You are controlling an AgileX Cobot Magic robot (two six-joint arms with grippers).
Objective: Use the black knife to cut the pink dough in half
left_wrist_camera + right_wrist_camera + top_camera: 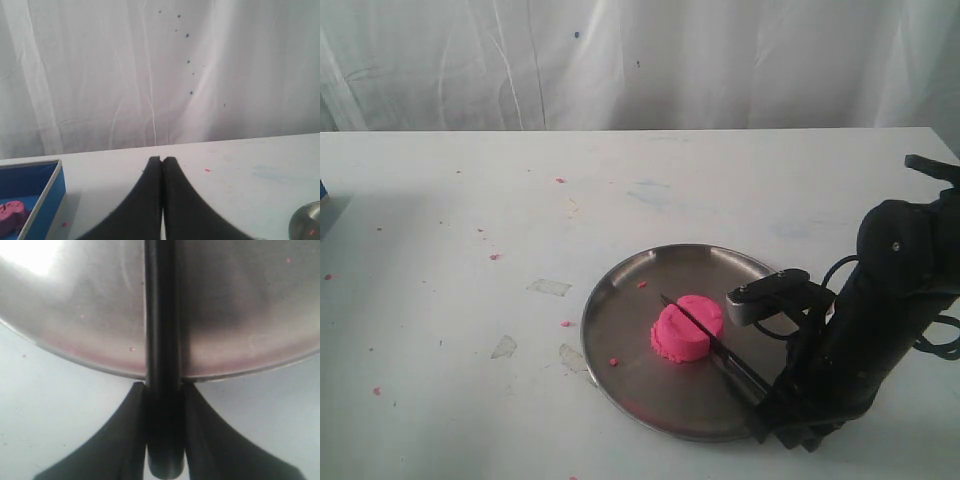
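The pink dough point(687, 328), a small round puck, sits in the middle of the steel plate point(630, 300). The black knife point(715, 348) lies across the top of the puck, its blade sunk in a groove that splits the dough. My right gripper point(164, 386) is shut on the knife's black handle point(162, 340) at the plate's near right rim point(90, 360). In the exterior view the right arm point(880, 320) hides that grip. My left gripper point(161, 160) is shut on nothing, raised over the table's left side, and does not show in the exterior view.
Tiny pink crumbs point(495, 257) are scattered over the white table point(470, 200). A blue box point(35, 190) holding a purple lump point(12, 215) stands at the left edge. A white curtain point(640, 60) hangs behind the table.
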